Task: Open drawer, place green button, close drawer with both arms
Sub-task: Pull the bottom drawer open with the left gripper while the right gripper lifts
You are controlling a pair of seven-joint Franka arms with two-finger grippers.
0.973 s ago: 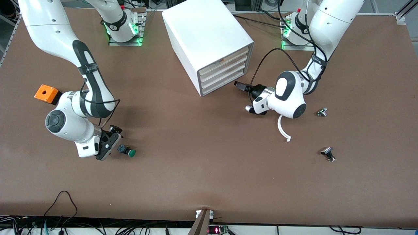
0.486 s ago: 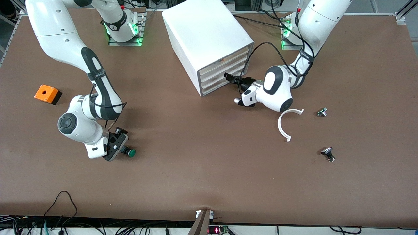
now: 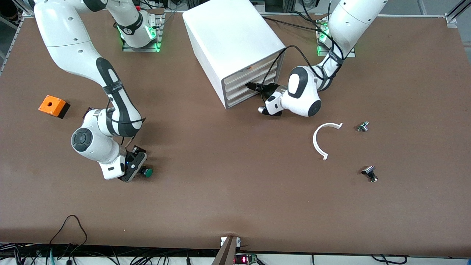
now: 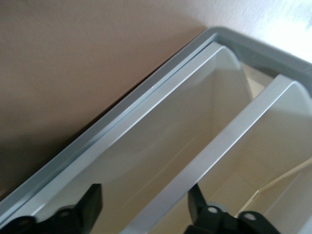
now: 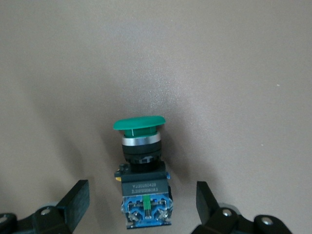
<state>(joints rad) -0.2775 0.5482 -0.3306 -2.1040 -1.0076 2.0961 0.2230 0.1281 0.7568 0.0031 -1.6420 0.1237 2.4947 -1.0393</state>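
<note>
- Brown table is seen throughout.
- Between the spread fingers of the right gripper, ungrasped, the button lies: light, rigid; its blocky body is best pinched.
- At the drawer, the left gripper is held open, empty.

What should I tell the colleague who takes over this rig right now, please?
Left gripper: open, at the front of the cabinet, fingers astride the drawer front's top edge. Drawer not yet pulled out.
Right gripper: open, low over the button, which lies on its side on the table between the fingers, not gripped.
Done: both arms in position.
Left: open the drawer, grasp the button, place it inside, close the drawer.
</note>
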